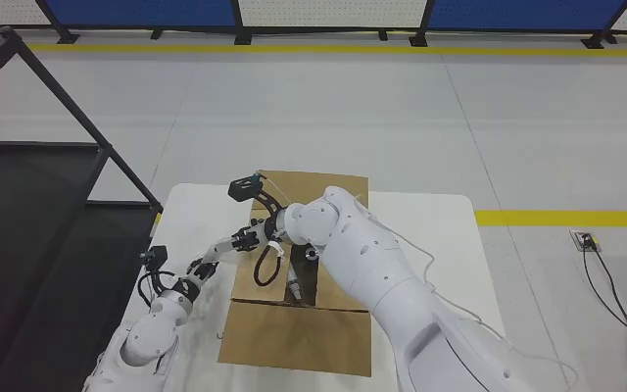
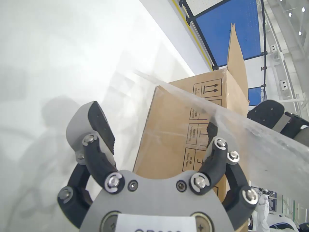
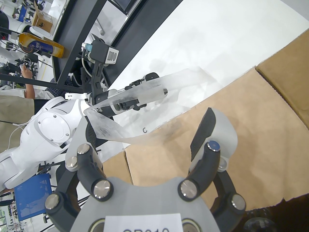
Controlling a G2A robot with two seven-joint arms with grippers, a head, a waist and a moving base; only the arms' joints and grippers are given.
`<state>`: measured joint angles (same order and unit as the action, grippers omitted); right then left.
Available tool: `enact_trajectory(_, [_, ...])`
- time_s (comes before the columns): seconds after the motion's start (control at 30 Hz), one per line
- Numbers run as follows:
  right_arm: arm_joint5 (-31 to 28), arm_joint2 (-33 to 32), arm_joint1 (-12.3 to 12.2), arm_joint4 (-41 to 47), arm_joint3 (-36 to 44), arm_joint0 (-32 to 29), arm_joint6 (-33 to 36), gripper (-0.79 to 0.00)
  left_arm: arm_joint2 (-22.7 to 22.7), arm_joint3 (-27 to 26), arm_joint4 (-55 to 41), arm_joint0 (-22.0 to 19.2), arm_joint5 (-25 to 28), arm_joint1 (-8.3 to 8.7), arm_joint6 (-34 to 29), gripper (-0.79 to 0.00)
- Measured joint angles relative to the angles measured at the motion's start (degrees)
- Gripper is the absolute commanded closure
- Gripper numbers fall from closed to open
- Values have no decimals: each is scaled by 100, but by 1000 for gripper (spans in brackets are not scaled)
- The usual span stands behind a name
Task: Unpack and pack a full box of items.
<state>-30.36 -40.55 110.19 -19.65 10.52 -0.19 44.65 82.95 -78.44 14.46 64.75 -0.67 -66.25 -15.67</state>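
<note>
At the box's (image 1: 294,338) edge, left gripper (image 1: 201,268)

A white table (image 1: 196,211) stands on a pale grey floor (image 1: 392,108); a yellow line (image 1: 323,47) runs below blue panels (image 1: 137,12) at the far side; a black frame (image 1: 102,149) stands just beside the table; a floor socket (image 1: 585,240) sits well apart; an amber bottle (image 3: 41,45) lies beyond the frame.

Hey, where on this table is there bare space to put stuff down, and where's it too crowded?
Bare on the table: the far right part, between the box and the edge, and the far left corner beside the box's flap. Crowded: left of the box, where the left gripper and right gripper, both open, meet at a clear tape strip.
</note>
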Motion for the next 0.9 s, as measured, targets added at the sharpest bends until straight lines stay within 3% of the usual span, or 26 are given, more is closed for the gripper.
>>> enact_trajectory(0.33, [53, -65, -14, -29, 3, 7, -24, -785, 235, 71, -419, 71, -33, -27, 317, -785])
enact_trajectory(0.67, [96, -96, -6, -98, 9, 1, -13, -785, 325, 46, -1075, 91, 25, -56, 18, -785])
enact_trajectory(0.9, [82, -127, -5, -125, 11, -2, -10, -785, 100, -69, -104, 178, 414, 6, -460, -785])
